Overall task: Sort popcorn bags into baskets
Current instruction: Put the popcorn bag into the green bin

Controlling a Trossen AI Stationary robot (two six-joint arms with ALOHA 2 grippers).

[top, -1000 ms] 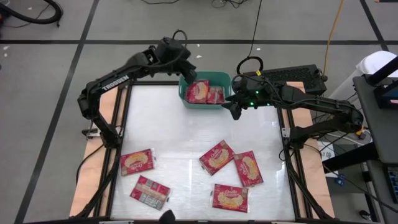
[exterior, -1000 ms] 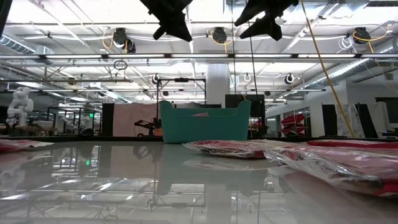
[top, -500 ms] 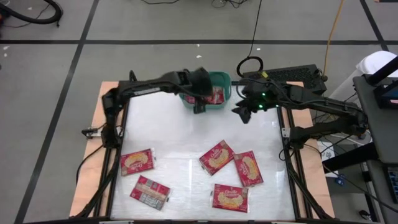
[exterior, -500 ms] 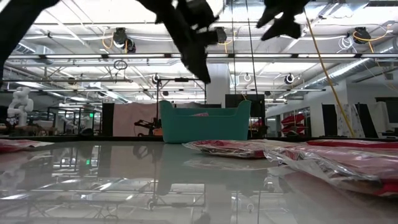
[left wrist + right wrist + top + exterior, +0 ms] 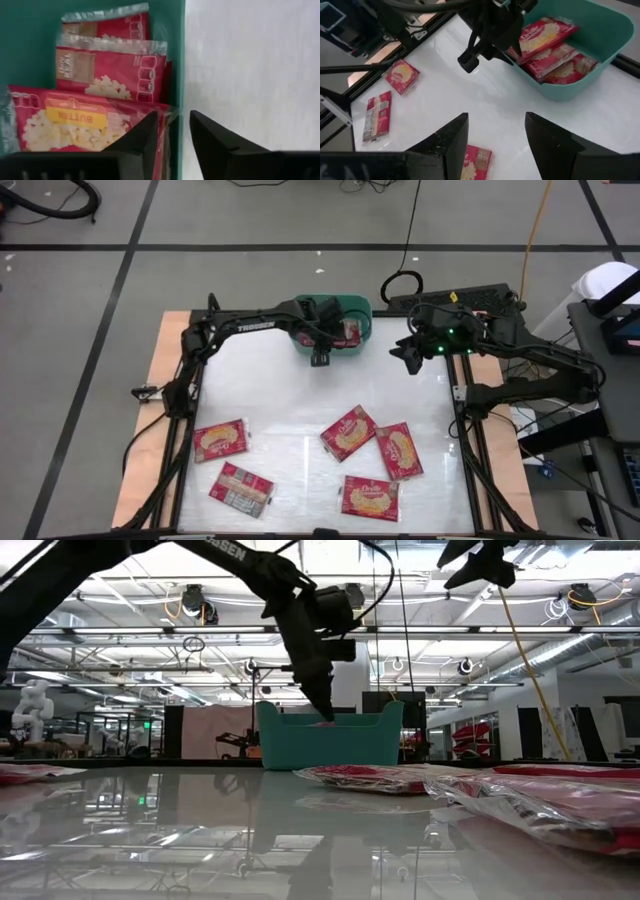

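While the left gripper (image 5: 320,356) hangs over the near rim of the teal basket (image 5: 362,307) at twelve o'clock on the table (image 5: 280,395), its fingers stand slightly apart astride that wall, clamped on nothing. Three popcorn bags (image 5: 107,72) lie inside the basket, and five more (image 5: 349,432) are scattered from four to nearly nine o'clock. The right gripper (image 5: 410,360) hovers at two o'clock, jaws apart and empty.
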